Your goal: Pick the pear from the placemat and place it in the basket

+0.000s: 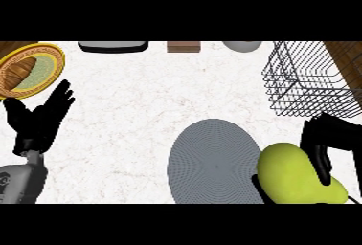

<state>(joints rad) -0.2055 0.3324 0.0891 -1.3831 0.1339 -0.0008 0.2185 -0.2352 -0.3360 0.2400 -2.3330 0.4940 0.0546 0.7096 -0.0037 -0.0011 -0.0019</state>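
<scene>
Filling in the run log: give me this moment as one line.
phase: carry | right hand: shut on pear, off placemat | left hand: open, resting at left | basket: no pear yet

The desk (134, 119) has a white top with faint reddish veining and fills most of the view. Brown wood (10, 46) shows at the far left corner and again at the far right. Along the far edge, a black tray (113, 46) sits left of centre, a brown block (184, 46) at centre, and a grey round object (243, 46) right of it; all three are cut off. Lighting is even, with no strong shadows.
</scene>
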